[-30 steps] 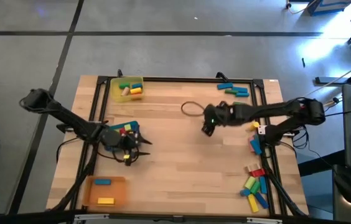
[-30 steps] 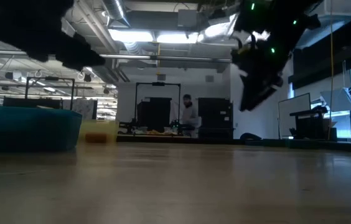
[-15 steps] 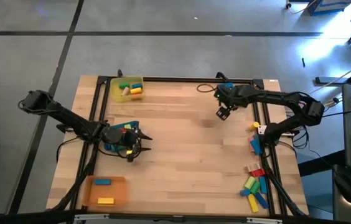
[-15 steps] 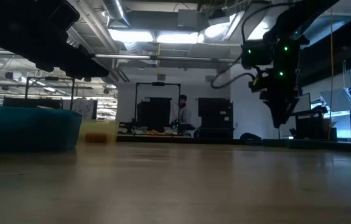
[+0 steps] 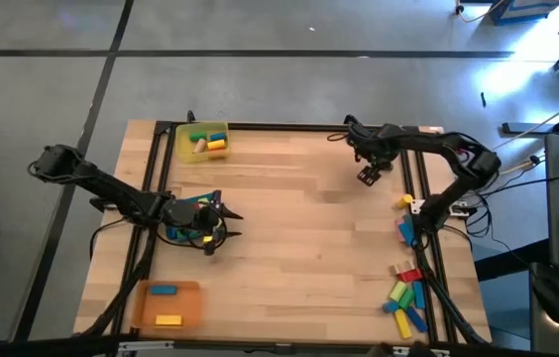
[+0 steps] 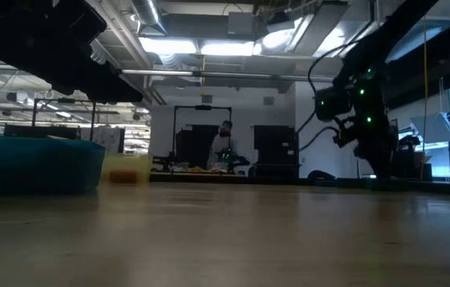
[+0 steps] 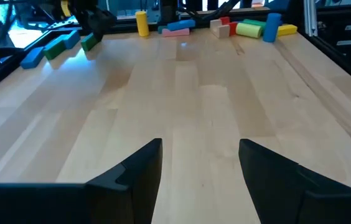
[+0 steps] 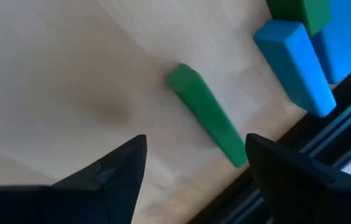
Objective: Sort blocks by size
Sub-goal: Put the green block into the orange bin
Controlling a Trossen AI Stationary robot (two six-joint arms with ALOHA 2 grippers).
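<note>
A wooden table [image 5: 299, 248] is seen from above, with two dark robot arms. The step in hand appears to be a fresh pick at the far right corner: the right gripper [image 5: 369, 176] is held in the upper right of the frame, jaws spread and empty, near a small group of blue and green blocks [image 5: 374, 145]. In the right wrist view a slim green block [image 8: 206, 115] is seen lying flat on the wood between the parted fingers [image 8: 110, 171], with a blue block [image 8: 294, 65] just beside it against the table's black edge rail. The next move likely calls for lowering over the green block and closing on its narrow sides without nudging the blue one.

The left gripper [image 5: 210, 238] is seen at the left of centre, over the blue tray [image 5: 200, 202]; its jaws are open and nothing is held.

More blocks are scattered along the right edge, with a cluster of loose blocks [image 5: 405, 297] at the lower right.

The yellow tray [image 5: 182, 142] at the upper left is seen holding several short blocks. The orange tray [image 5: 146, 307] at the lower left holds one blue and one yellow block. The blue tray's contents are largely hidden by the left arm
</note>
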